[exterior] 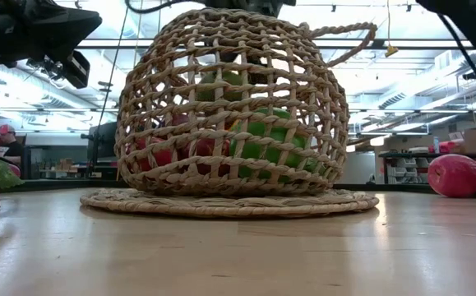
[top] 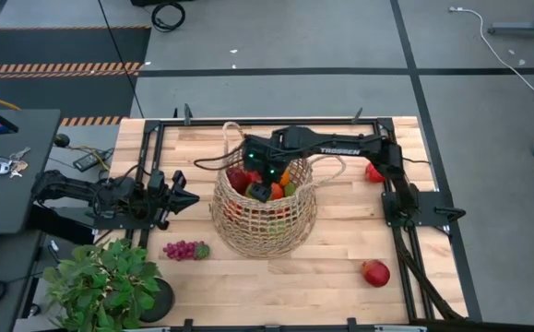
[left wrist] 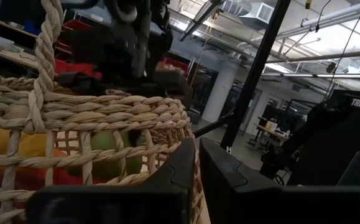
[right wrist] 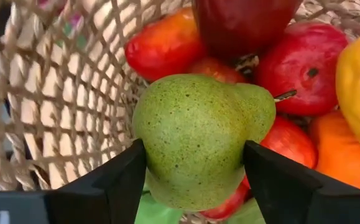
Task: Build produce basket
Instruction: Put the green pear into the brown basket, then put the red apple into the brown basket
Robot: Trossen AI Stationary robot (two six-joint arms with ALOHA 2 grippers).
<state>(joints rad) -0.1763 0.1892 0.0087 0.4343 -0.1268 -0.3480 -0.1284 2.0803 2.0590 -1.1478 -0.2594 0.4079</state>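
Note:
The tan open-weave straw basket (top: pixel 265 217) stands mid-table on its flat base (exterior: pixel 229 201), with red, orange, yellow and green produce inside (right wrist: pixel 310 59). My right gripper (top: pixel 260 191) reaches down into it and is opening around a green pear (right wrist: pixel 198 140). My left gripper (top: pixel 193 197) is shut and empty, hovering just left of the basket's wall (left wrist: pixel 105 112). Purple grapes (top: pixel 185 250) lie on the table near the front left. Two red fruits (top: pixel 374 272) (top: pixel 373 172) lie on the table to the right. My right gripper has the pear's wide body (right wrist: pixel 152 146) between its two fingers (right wrist: pixel 120 180), one on each side. The fingers come from above, pointing down into the basket. The pear lies over the red and orange produce; whether it rests on them, I cannot tell.
A potted green plant (top: pixel 105 286) stands at the front left corner. A dark side table with keys (top: pixel 4 166) stands beyond the left edge. A black frame (top: pixel 405 207) borders the tabletop. Bare wood (top: pixel 340 295) lies in front of the basket.

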